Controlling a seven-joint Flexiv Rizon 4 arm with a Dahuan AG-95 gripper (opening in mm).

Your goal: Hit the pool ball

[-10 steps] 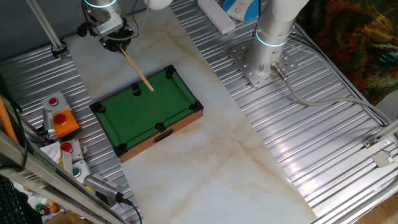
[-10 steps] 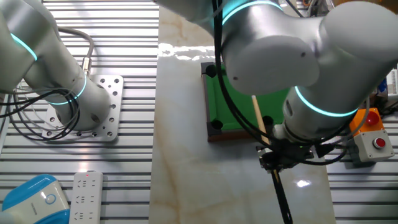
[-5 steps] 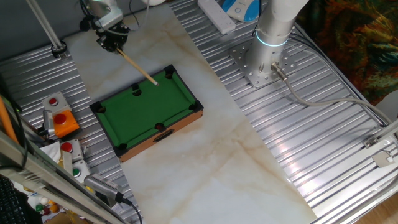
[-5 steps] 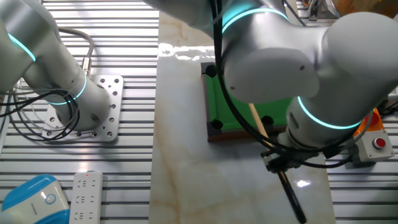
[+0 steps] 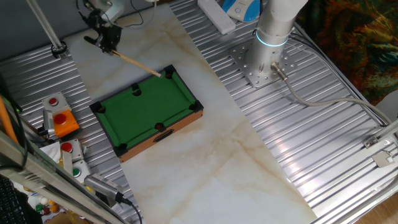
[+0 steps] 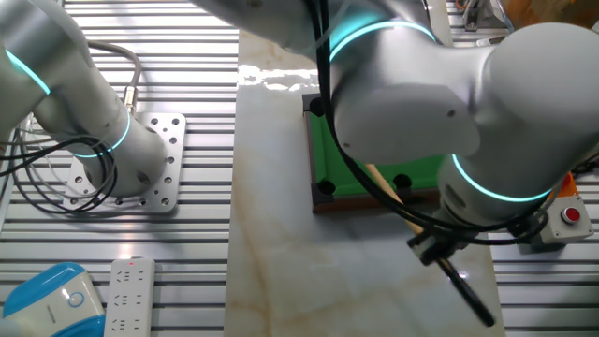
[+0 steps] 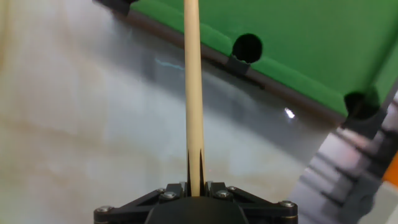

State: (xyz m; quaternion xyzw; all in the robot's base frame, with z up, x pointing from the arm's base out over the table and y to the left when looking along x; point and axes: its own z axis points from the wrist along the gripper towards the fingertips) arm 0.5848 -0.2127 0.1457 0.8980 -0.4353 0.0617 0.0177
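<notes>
The black two-finger hand (image 5: 107, 38), in the upper left of one fixed view, is closed on a slim pale wooden cue stick (image 5: 138, 63). The stick slants down to the right, its tip at the far rail of the small green-felt toy pool table with wooden sides and black pockets (image 5: 149, 111), which sits on the pale marble table (image 5: 205, 155). In the hand view the stick (image 7: 193, 93) runs straight up the frame across the rail. The pool ball cannot be made out in any view.
</notes>
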